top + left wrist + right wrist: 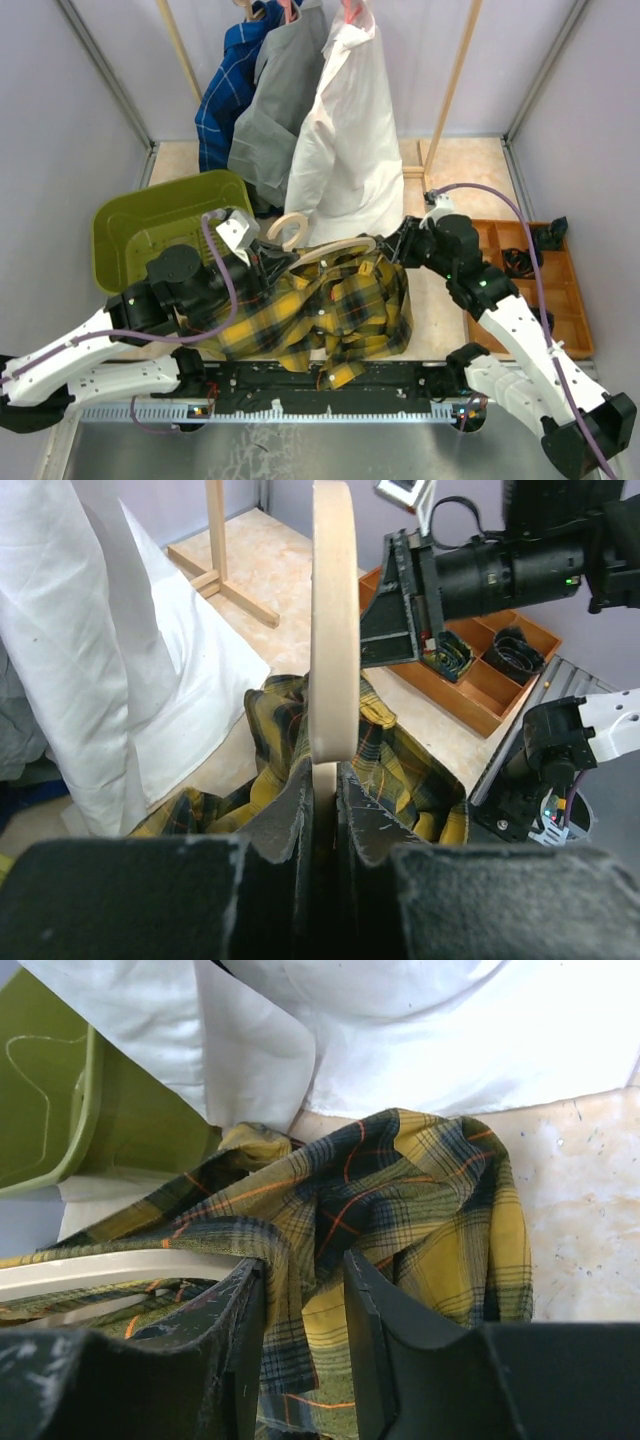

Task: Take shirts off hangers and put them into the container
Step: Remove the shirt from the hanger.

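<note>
Shirts: four. The blue check shirt (222, 100), the grey shirt (272, 105) and the white shirt (345, 150) hang side by side at the back. The plaid shirt (335, 312) lies bunched on the tabletop (470, 160), just right of the container and outside it.
Hangers: one pale wood-coloured hanger (292, 229), with one arm running into the plaid cloth. A pink hanger tip (350, 10) shows above the white shirt. Others show at the top edge by the grey and blue check shirts.
Container: one olive-green basin (140, 225) at the left, its near rim covered by the left arm.
Left pincer (322, 790): clamped narrowly on the wooden hanger.
Right pincer (303, 1300): jaws drawn in around a fold of plaid cloth that fills only part of the gap between them.
Surroundings: two slanted rack poles (455, 85) and one orange tray (560, 300) at the right.
Obstruction: the white shirt's hem hangs just behind the hanger loop.
</note>
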Robot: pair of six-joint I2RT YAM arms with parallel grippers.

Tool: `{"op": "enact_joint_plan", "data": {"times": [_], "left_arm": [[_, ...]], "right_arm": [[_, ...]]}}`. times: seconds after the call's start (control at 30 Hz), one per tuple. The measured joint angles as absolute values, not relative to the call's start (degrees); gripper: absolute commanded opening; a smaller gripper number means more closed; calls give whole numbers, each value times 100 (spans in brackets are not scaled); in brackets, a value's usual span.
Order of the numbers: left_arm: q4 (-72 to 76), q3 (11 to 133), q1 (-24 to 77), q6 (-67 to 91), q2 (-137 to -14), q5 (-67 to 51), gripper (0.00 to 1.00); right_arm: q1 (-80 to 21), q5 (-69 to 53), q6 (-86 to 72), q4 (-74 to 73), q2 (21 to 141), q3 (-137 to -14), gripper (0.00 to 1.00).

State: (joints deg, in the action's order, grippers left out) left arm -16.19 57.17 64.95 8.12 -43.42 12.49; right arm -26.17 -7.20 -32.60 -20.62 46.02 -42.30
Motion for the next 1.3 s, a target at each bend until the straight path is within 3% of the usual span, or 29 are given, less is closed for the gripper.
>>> {"op": "enact_joint_plan", "data": {"times": [0.27, 0.33, 0.43, 0.6, 0.87, 1.13, 1.3], "left_arm": [[-1236, 5682, 6488, 860, -4202, 1083, 0], [-1192, 5651, 6488, 880, -4106, 1087, 0], [-1166, 5651, 6488, 895, -4042, 1094, 0], [-1160, 5684, 6488, 897, -4040, 1203, 0], [-1214, 5887, 6488, 891, -4139, 1313, 0], [-1573, 6143, 6488, 840, -4394, 1258, 0], [-1787, 6281, 6488, 764, -4606, 1024, 0]], "right_arm": [[-2108, -1767, -3441, -1855, 5017, -4040, 40], [-2010, -2049, -3479, -1728, 4995, -3940, 45], [-1953, -2209, -3402, -1627, 4856, -3868, 61], [-1846, -1863, -3024, -1625, 4193, -3756, 74], [-1820, -1640, -2032, -1623, 2941, -3680, 80], [-1806, -2178, -825, -1625, 2755, -3959, 85], [-1785, -2458, -325, -1772, 2836, -4510, 81]]}}
